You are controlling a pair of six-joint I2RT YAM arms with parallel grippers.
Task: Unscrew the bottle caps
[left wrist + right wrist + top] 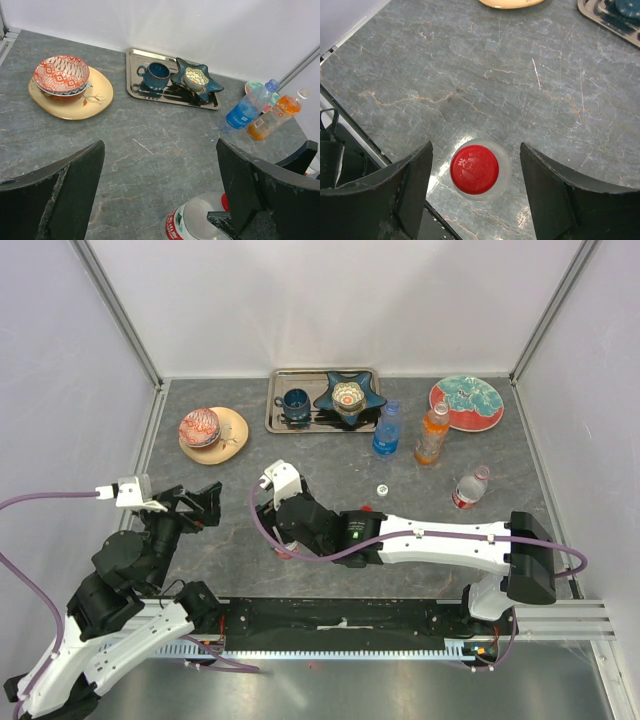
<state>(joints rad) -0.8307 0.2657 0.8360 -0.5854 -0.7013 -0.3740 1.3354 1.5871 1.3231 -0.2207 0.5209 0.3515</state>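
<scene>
A clear bottle (196, 221) with a red-and-white label stands upright near the table's front edge. Its red cap (474, 169) is on. My right gripper (475, 147) is tilted above it, open, one jaw on each side of the cap with a gap to both. In the top view the right gripper (283, 540) hides this bottle. My left gripper (160, 145) is open and holds nothing, just left of the bottle. A blue bottle (387, 430) and an orange bottle (432, 435) stand at the back, both capped. Another clear bottle (470, 487) lies on its side at the right.
A small white round cap (382, 489) lies loose on the table. At the back, a metal tray (283, 380) holds a dark blue cup (295, 405) and a star-shaped dish (349, 395). A patterned bowl on a tan plate (235, 430) sits back left, a red-and-teal plate (466, 401) back right.
</scene>
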